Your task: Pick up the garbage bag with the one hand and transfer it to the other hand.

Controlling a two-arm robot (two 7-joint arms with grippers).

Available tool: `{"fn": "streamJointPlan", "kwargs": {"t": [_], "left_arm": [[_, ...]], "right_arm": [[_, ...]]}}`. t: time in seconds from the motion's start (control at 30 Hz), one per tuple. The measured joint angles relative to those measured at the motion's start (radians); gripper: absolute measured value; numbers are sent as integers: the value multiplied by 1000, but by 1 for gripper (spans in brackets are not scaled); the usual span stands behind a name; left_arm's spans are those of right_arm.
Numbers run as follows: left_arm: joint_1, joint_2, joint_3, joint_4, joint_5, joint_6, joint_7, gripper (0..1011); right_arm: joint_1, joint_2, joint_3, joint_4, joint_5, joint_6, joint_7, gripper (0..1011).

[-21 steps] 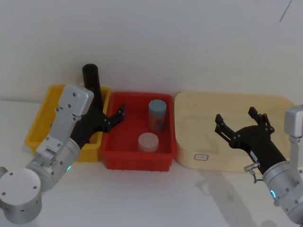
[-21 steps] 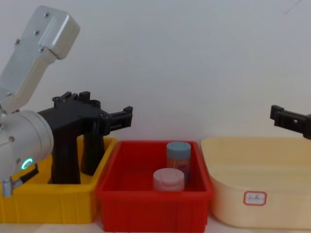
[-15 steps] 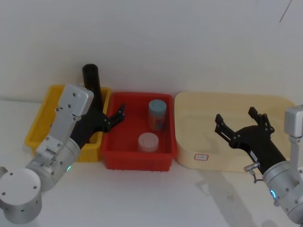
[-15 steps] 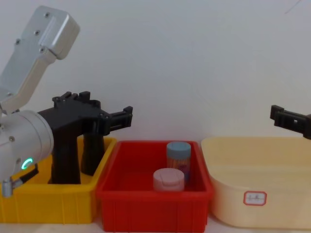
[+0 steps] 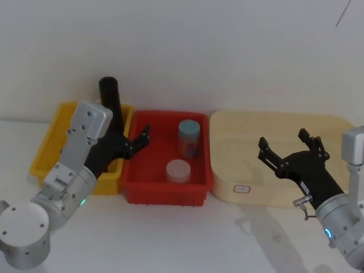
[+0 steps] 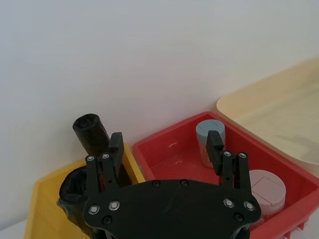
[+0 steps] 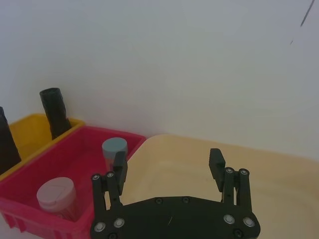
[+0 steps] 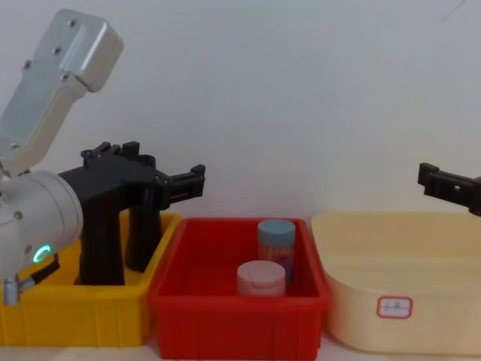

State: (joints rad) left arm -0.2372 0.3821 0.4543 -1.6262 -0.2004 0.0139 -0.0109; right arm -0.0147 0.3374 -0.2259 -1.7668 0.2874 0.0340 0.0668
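The garbage bag (image 6: 74,198), a thick black crinkly roll, stands upright in the yellow bin (image 5: 48,149); from the chest it shows as a dark column (image 8: 100,252) partly behind my left gripper. A slimmer, taller black roll (image 5: 110,101) stands behind it by the wall. My left gripper (image 6: 165,144), green ring on its wrist, hangs open over the edge between the yellow and red bins, just above and to the right of the bag, not touching it. My right gripper (image 5: 284,140), blue ring, hovers open over the cream tub with nothing in it.
A red bin (image 5: 138,190) in the middle holds a blue-lidded jar (image 5: 189,136) and a pink-lidded jar (image 5: 177,170). A wide cream tub (image 5: 318,122) sits to its right. The white wall rises close behind all three containers.
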Motion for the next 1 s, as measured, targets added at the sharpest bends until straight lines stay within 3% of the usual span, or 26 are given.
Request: {"fn": "streamJointPlan", "kwargs": {"t": [1.0], "left_arm": [[-1, 1, 0, -1, 0, 1, -3, 1001]], "right_arm": [[1, 2, 0, -10, -2, 18, 0, 1001]]}}
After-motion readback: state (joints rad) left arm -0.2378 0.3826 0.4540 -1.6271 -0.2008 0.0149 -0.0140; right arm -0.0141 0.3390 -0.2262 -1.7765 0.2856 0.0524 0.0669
